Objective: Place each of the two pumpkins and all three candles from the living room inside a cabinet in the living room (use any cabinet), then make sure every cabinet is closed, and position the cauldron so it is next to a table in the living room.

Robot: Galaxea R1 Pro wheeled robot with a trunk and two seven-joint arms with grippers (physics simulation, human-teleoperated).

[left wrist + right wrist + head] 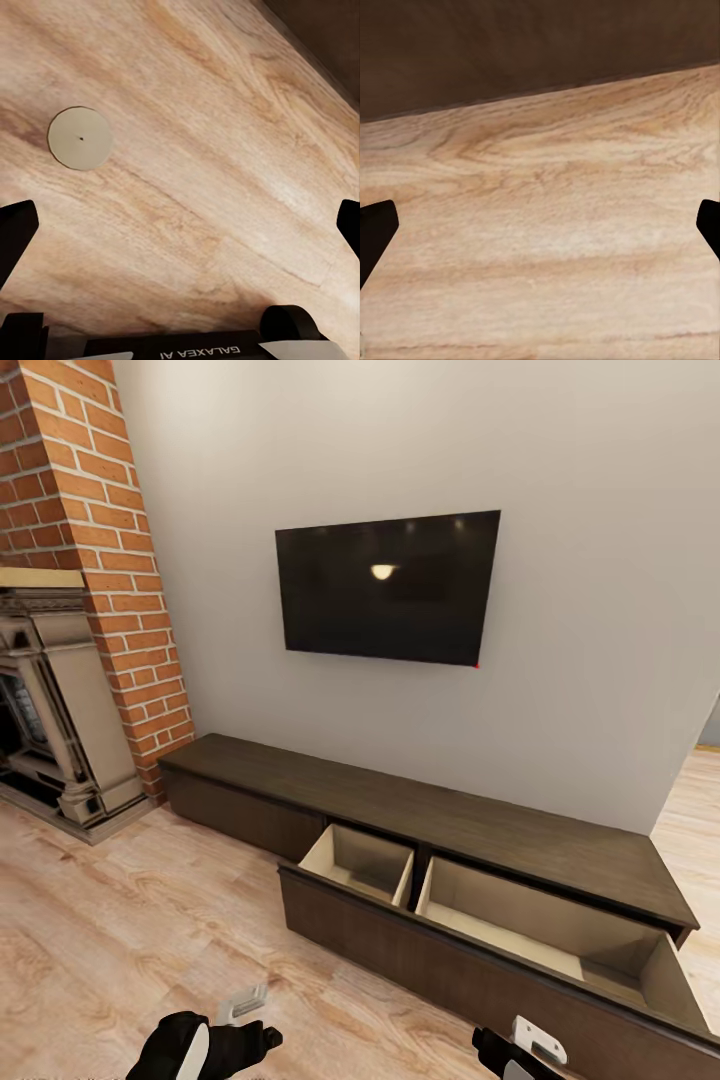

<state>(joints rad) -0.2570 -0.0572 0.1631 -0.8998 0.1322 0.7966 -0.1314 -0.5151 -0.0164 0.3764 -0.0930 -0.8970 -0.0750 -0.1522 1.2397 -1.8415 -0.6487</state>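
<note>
The cabinet (420,800) runs along the wall under the TV. Its right drawer (440,950) is pulled out, and the two pale wood compartments inside hold nothing that I can see. Its left drawer front (240,812) is shut. One candle (80,138), a beige disc with a dark wick seen from above, stands on the wood floor below my left gripper (180,225), which is open and apart from it. My right gripper (540,225) is open over bare floor close to the dark cabinet front (532,52). Both grippers sit low in the head view, the left gripper (245,1025) and the right gripper (520,1050). The pumpkins and the cauldron are out of view.
A black TV (388,588) hangs on the grey wall. A brick chimney (100,540) with a stone fireplace (60,710) stands at the left. Wood floor (150,920) stretches in front of the cabinet, and the open drawer juts into it at the right.
</note>
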